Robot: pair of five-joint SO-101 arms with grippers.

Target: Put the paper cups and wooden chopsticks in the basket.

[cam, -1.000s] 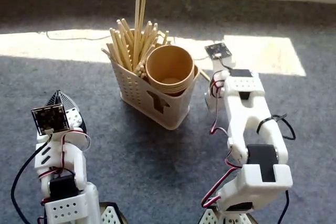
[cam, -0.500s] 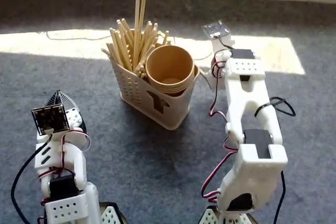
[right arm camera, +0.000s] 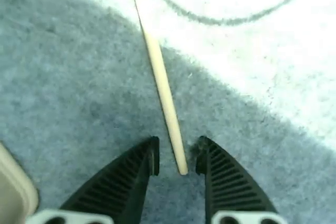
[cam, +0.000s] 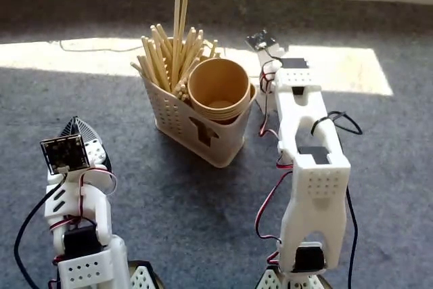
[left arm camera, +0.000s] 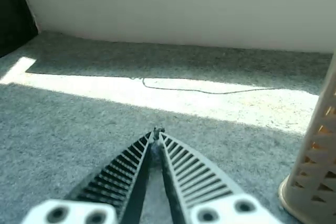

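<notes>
Since one second ago your right arm (cam: pixel 304 133) has stretched forward, up the frame along the right side of the basket (cam: pixel 203 137). The basket already holds the paper cups (cam: pixel 220 89) and many chopsticks (cam: pixel 166 59). Your right tool (right arm camera: pixel 177 153) is released, with its jaws on either side of the near end of one loose chopstick (right arm camera: pixel 160 85) that lies on the carpet (right arm camera: pixel 63 77). You would catch only the tip, so I think the stick may pivot or slip out when lifted. Your left tool (left arm camera: pixel 156 135) is clenched on nothing, at the lower left of the high view.
</notes>
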